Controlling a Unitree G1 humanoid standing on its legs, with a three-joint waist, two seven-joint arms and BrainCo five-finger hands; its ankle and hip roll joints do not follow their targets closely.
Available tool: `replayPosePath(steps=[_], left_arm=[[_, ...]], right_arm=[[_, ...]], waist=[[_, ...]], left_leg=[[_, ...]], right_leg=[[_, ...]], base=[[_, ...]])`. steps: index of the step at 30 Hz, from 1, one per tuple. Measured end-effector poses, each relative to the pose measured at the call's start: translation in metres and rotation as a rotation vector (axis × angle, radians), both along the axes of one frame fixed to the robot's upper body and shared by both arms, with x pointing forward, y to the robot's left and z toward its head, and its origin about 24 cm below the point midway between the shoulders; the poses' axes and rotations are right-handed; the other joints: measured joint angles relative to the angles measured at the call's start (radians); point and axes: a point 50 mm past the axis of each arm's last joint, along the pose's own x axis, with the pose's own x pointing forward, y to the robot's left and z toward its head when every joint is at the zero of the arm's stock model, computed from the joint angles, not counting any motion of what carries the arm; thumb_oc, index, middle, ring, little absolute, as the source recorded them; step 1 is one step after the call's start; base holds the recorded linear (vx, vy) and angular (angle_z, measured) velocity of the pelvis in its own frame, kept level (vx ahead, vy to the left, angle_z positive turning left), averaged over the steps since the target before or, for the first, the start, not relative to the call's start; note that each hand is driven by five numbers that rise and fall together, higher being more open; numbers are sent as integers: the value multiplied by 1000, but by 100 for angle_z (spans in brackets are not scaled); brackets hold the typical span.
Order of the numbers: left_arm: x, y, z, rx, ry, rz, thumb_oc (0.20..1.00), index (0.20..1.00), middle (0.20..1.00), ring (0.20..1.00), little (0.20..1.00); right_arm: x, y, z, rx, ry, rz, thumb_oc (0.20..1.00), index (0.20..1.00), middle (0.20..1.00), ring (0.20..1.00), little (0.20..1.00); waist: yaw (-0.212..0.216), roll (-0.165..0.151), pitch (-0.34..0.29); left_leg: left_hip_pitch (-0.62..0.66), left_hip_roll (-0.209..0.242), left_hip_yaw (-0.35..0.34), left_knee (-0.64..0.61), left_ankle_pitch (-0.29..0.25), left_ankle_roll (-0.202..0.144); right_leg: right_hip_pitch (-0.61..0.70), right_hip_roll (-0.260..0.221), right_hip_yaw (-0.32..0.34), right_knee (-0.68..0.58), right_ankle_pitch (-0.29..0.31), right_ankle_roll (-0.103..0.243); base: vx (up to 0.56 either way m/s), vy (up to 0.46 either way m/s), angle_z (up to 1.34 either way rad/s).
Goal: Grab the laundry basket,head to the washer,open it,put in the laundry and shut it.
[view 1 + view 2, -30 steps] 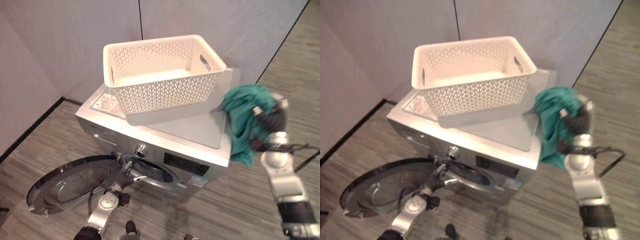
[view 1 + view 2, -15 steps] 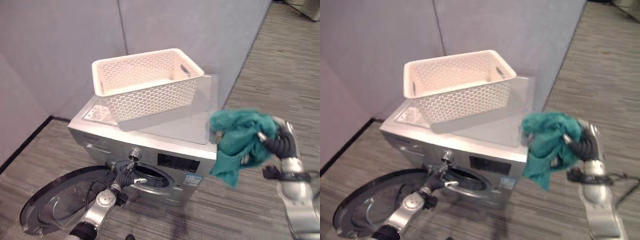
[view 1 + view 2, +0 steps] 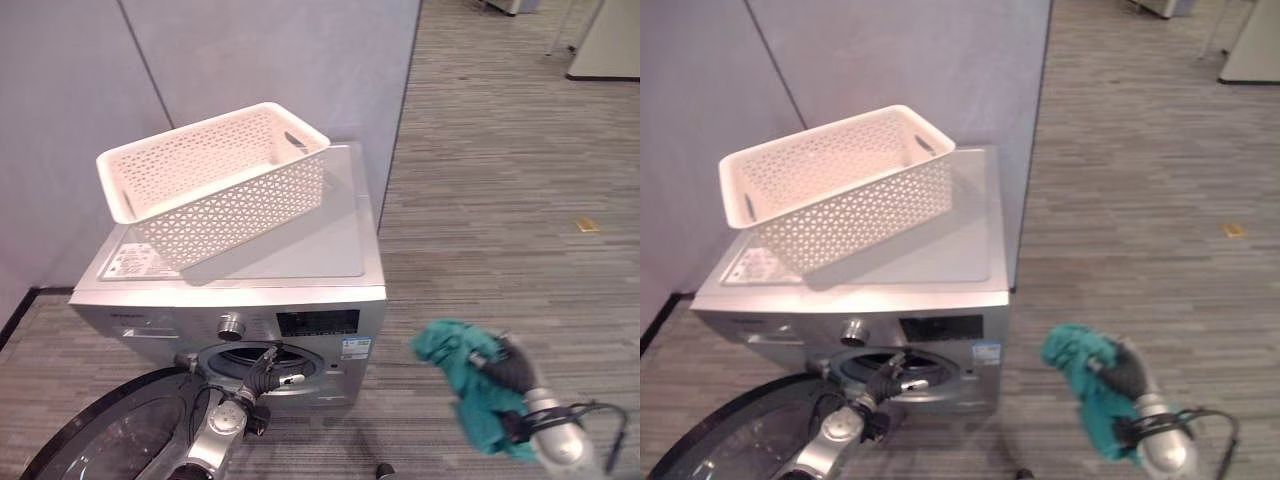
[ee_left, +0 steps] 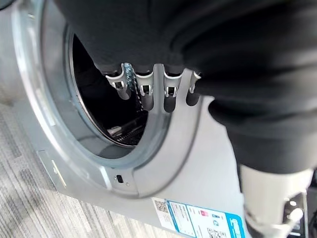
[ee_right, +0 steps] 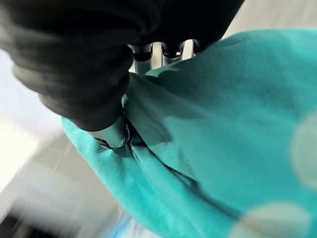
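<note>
My right robot hand hangs low over the striped floor, off to the right of the washer and apart from it. Its fingers are curled into a teal cloth, pinching a bunched fold of it against the thumb; the rest of the cloth drapes down below the hand and leaves most of it uncovered.

My left robot hand is down at the front of the washer, right at the rim of the round opening. In my left wrist view its fingers stand in a row, fairly straight, with their tips pointing into the dark drum; I see nothing held in them. I cannot tell whether they touch the rim or hover just in front of it.

The washer's door is swung wide open and lies low to the left of the opening, its glass facing up. A silver knob and a dark display panel sit on the front above the opening.

The white lattice laundry basket rests on top of the washer, toward its left and rear, tilted a little, and its inside looks bare. Grey partition walls stand behind the washer.
</note>
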Motion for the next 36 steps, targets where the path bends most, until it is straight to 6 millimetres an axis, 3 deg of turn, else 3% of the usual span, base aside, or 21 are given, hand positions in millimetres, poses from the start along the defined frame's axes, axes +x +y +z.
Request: replayPosePath(steps=[1,3,6,8,10,12,15,16,17,20,23,27,30,36], left_arm=[[-2,-7,0,0,-1,-38,1000,1000,1000,1000,1000],[-7,-10,5,16,-37,-119,1000,1000,1000,1000,1000],[-27,34,0,237,-30,-255,1000,1000,1000,1000,1000],[-39,47,-10,337,27,-310,1000,1000,1000,1000,1000],[-41,47,-15,392,34,-344,1000,1000,1000,1000,1000],[-41,36,-16,369,16,-348,1000,1000,1000,1000,1000],[-28,13,-7,374,-102,-382,1000,1000,1000,1000,1000],[-18,5,1,436,-191,-450,1000,1000,1000,1000,1000],[3,-13,20,534,-386,-562,1000,1000,1000,1000,1000],[25,-34,37,626,-596,-587,1000,1000,1000,1000,1000],[39,-37,46,754,-735,-592,1000,1000,1000,1000,1000],[50,-34,51,835,-781,-559,1000,1000,1000,1000,1000],[62,-35,59,864,-810,-528,1000,1000,1000,1000,1000],[61,-39,59,844,-810,-504,1000,1000,1000,1000,1000]], right_arm=[[-4,17,-18,80,80,39,200,200,200,200,200],[-7,34,-32,166,149,86,200,200,200,200,200],[-7,31,-28,202,151,116,200,200,200,200,200],[-5,28,-26,195,156,133,200,200,200,200,200],[2,29,-22,200,133,141,200,200,200,200,200],[10,33,-18,213,107,158,200,200,200,200,200],[25,47,-10,236,47,201,200,200,200,200,200],[34,52,-7,228,21,218,200,200,200,200,200],[54,69,2,212,-42,286,200,200,200,200,200],[74,94,15,205,-120,369,200,200,200,200,200],[87,120,29,233,-203,438,200,200,200,200,200],[89,131,28,283,-196,435,200,200,200,200,200],[101,137,35,288,-217,442,200,200,200,200,200],[105,146,37,332,-220,426,200,200,200,200,200]], waist=[[27,-1,4],[68,-8,31],[93,-3,73],[97,11,84],[96,24,105],[98,26,111],[102,22,121],[104,22,128],[114,26,151],[148,33,168],[151,37,183],[165,19,209],[177,16,242],[198,16,251]], left_leg=[[-31,-10,-37,0,9,3],[-50,-16,-65,0,14,9],[-71,-31,-94,0,17,10],[-84,-39,-106,0,17,11],[-94,-44,-119,0,19,14],[-104,-46,-122,0,21,16],[-129,-46,-138,2,27,18],[-147,-42,-146,8,33,19],[-170,-37,-166,9,47,27],[-171,-36,-174,5,51,25],[-206,-38,-191,9,51,24],[-214,-50,-201,5,51,25],[-225,-47,-208,9,52,26],[-240,-50,-225,7,52,26]], right_leg=[[1,-3,-43,0,-4,1],[2,-10,-75,0,-9,7],[4,-21,-107,-1,-17,15],[1,-27,-123,0,-18,17],[-2,-32,-133,0,-19,18],[-9,-32,-140,0,-18,19],[-23,-23,-153,0,-21,18],[-33,-18,-157,0,-19,16],[-43,-11,-181,0,-16,11],[-44,-8,-186,0,-17,11],[-62,-11,-206,1,-17,10],[-65,-16,-220,1,-20,11],[-70,-12,-228,1,-21,10],[-74,-12,-246,1,-25,9]], base=[[-4,-3,60],[12,15,57],[23,29,38],[-28,12,22],[-33,1,21],[-54,-7,9],[-72,-30,10],[-59,-19,33],[-57,-6,34],[-62,-2,12],[-55,-3,18],[-36,-11,10],[-6,-2,7],[-10,-14,9]])
